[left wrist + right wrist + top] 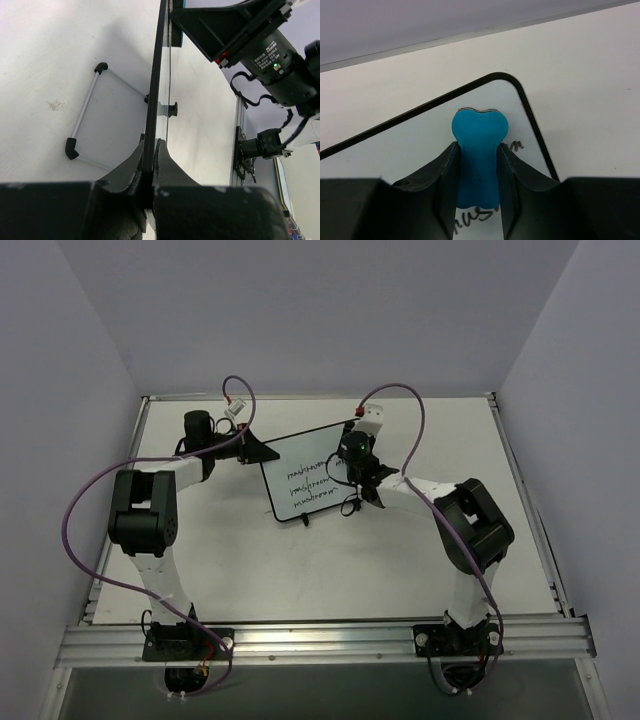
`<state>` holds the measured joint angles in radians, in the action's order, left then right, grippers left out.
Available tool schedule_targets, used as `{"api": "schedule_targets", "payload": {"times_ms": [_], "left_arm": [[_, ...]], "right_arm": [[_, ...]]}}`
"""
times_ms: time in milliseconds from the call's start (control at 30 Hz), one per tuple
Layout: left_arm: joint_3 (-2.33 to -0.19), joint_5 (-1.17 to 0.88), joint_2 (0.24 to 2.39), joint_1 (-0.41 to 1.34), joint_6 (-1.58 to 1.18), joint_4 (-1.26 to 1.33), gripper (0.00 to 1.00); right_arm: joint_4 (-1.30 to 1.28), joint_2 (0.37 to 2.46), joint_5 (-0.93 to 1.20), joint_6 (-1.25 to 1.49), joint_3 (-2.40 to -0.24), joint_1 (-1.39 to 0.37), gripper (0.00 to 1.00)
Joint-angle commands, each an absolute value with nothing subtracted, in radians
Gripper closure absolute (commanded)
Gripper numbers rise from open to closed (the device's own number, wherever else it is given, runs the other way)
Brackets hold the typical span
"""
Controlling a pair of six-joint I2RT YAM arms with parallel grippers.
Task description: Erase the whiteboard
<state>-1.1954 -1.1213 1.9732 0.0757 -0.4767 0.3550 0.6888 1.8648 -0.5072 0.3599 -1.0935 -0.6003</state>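
Note:
The whiteboard [305, 480], white with a thin black frame and black handwritten lines, stands propped up mid-table. My left gripper [262, 452] is shut on its left edge; the left wrist view shows the board edge-on [156, 90] clamped between the fingers [170, 165]. My right gripper [350, 462] is shut on the blue bone-shaped eraser [479, 150] and holds it against the board's upper right corner [510, 82]. Black writing shows beside and below the eraser. The board's foot [300, 522] shows at its near edge.
A metal wire stand with black ends [85, 112] shows behind the board in the left wrist view. Purple cables [90, 490] loop over both arms. The table's aluminium rails [320, 640] run along its edges, with walls close on three sides.

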Motion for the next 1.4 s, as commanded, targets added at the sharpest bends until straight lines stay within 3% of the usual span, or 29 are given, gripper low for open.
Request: {"api": "schedule_targets", "payload": {"times_ms": [0, 833, 1367], "left_arm": [[-1.167, -0.917, 2.0, 0.054, -0.275, 0.33, 0.98], [-1.167, -0.92, 2.002, 0.054, -0.276, 0.333, 0.98], [-1.166, -0.919, 2.0, 0.054, -0.275, 0.333, 0.98]], "right_arm": [[0.667, 1.853, -0.46, 0.325, -1.049, -0.531, 1.0], [0.696, 1.845, -0.327, 0.229, -1.131, -0.482, 1.0], [0.854, 1.761, -0.294, 0.316, -0.844, -0.502, 1.0]]}}
